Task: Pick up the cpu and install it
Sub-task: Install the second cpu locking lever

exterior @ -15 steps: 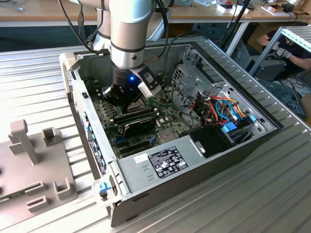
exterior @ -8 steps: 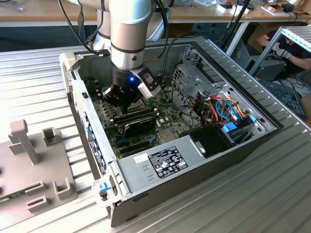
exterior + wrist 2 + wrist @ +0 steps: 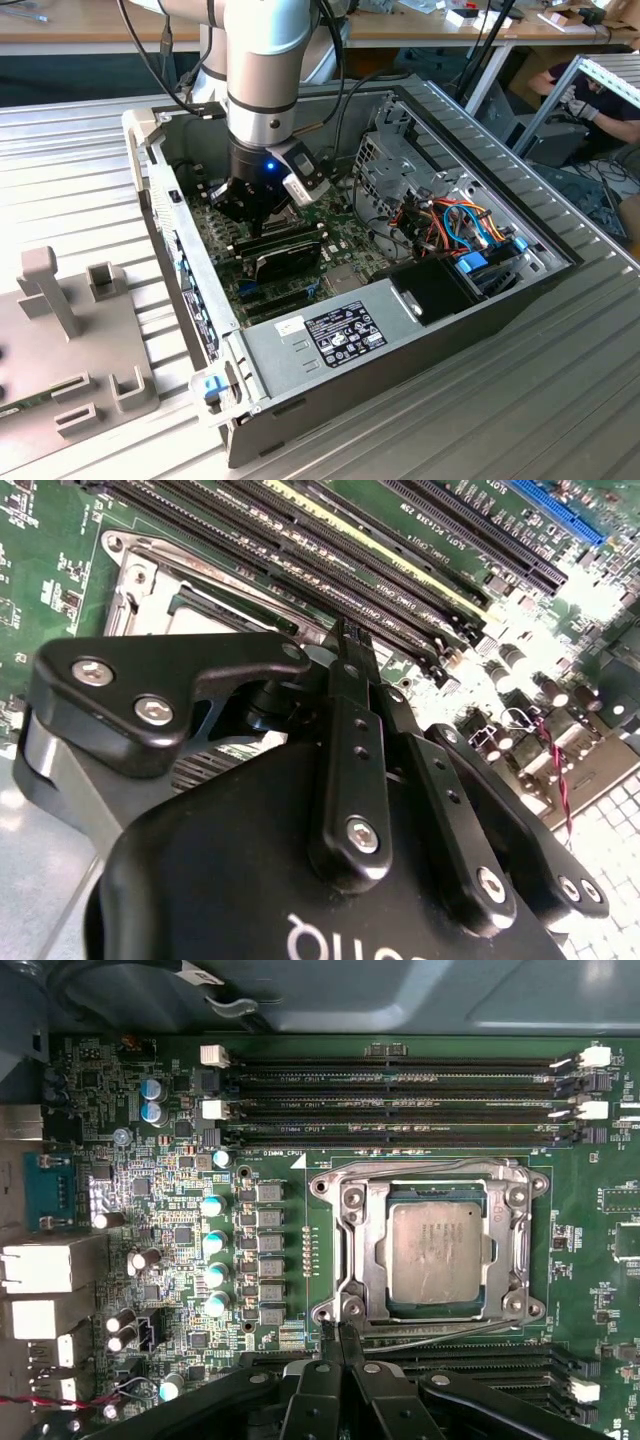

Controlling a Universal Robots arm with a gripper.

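Note:
The cpu [image 3: 440, 1253], a dull silvery square, lies flat in the socket on the green motherboard [image 3: 180, 1160], inside the shiny metal socket frame [image 3: 350, 1250]. In the first wrist view my gripper [image 3: 335, 1334] has its two black fingertips pressed together, with nothing between them. They stand just beside the frame's edge, apart from the cpu. The second wrist view shows the gripper [image 3: 347, 632] shut over the memory slots [image 3: 330, 560], with the socket frame [image 3: 135, 580] beside it. In the exterior view the gripper [image 3: 258, 205] hangs low inside the open computer case [image 3: 300, 330].
Long black memory slots [image 3: 400, 1100] run on both sides of the socket. A power supply [image 3: 330, 335] and a drive cage [image 3: 400, 160] with coloured cables fill the case's near and right side. A grey fixture [image 3: 60, 300] stands on the exterior view's left. A person [image 3: 590, 100] sits far right.

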